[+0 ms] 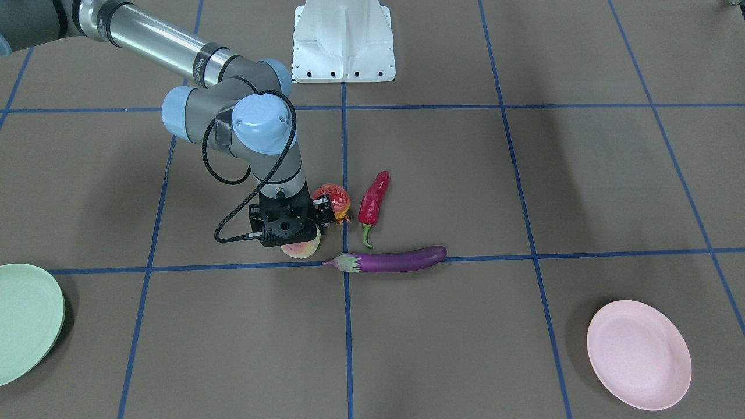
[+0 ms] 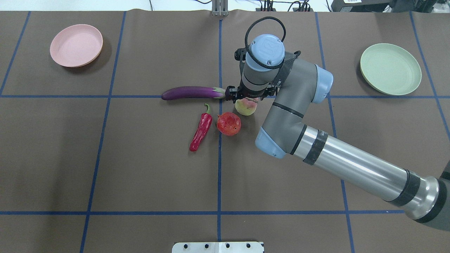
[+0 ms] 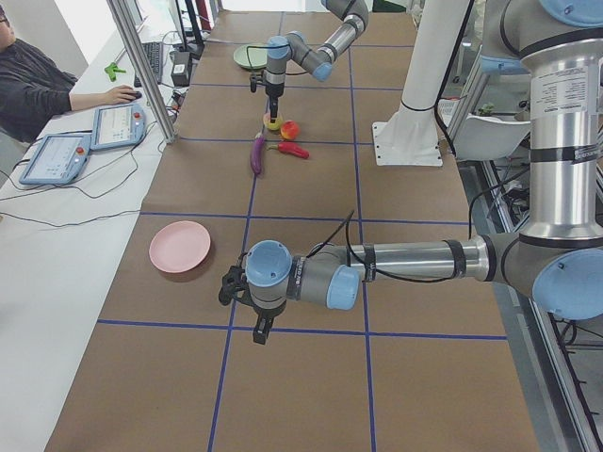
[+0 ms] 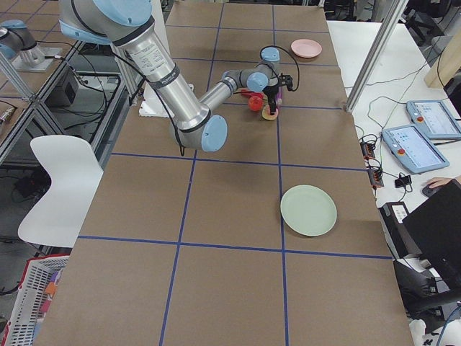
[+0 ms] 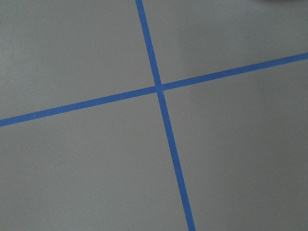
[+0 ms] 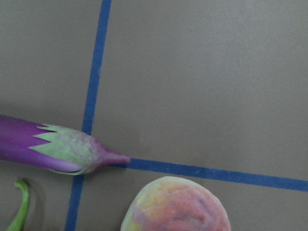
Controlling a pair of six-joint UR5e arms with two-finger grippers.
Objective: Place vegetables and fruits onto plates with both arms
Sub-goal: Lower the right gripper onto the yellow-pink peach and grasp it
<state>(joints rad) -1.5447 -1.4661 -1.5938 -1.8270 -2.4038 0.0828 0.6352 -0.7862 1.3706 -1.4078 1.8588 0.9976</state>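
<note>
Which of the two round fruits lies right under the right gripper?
The pale pink-yellow peach: the right gripper hangs over it, while the bumpy red fruit sits beside it.

Table point(image 2: 158, 158): I see brown matting, squared off in blue tape point(image 2: 219, 175). White side desk point(image 3: 38, 245) along one edge; on it, two touch pendants point(image 3: 118, 125); a seated operator point(image 3: 28, 85) at a mouse. Aluminium post point(image 3: 141, 66). White chair point(image 4: 61, 184); I note a red-white basket point(image 4: 29, 310) nearby. Light even.
</note>
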